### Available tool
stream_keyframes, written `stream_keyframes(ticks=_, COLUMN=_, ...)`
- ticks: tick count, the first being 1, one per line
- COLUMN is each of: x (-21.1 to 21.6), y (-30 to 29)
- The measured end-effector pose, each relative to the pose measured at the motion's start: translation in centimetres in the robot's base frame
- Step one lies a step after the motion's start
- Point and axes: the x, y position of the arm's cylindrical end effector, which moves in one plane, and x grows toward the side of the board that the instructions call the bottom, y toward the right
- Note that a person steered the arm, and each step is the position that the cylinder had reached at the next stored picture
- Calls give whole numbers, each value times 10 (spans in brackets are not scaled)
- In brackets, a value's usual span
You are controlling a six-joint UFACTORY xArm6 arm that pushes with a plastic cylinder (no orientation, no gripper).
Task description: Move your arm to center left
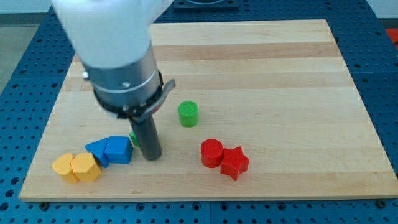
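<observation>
The wooden board (261,68) fills most of the view, a pale slab lying on a blue perforated table (18,74). My arm (115,50) comes down from the view's top left, a wide white and grey body that narrows to a dark rod (147,134). The rod stands nearly upright, its long axis running top to bottom in the view, leaning slightly toward the right as it goes down. My tip (151,155) rests on the board in the lower left part, below the middle of the left side.

I carry no jaws, so there is nothing to release or clench; only the rod's end meets the board.

Just to the left of my tip sit two blue blocks: a blue cube (119,149) close beside the rod and a blue triangular block (97,150) touching it on its far side. A sliver of a green block (133,138) shows between that blue pair and the rod, mostly hidden, so its shape is unclear. Farther toward the view's lower left lie two yellow blocks (85,167) touching each other.

To the right of my tip, well apart, a red cylinder (211,152) touches a red star (234,163). A green cylinder (188,114) stands alone above them, to the upper right of my tip.
</observation>
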Motion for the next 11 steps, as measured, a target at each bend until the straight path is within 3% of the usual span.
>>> stream_keyframes(ticks=5, x=-138, y=7)
stream_keyframes(ticks=6, x=-163, y=-33)
stream_keyframes(ticks=8, x=-128, y=-176)
stream_keyframes(ticks=9, x=-103, y=-207)
stream_keyframes(ticks=11, x=-39, y=-208)
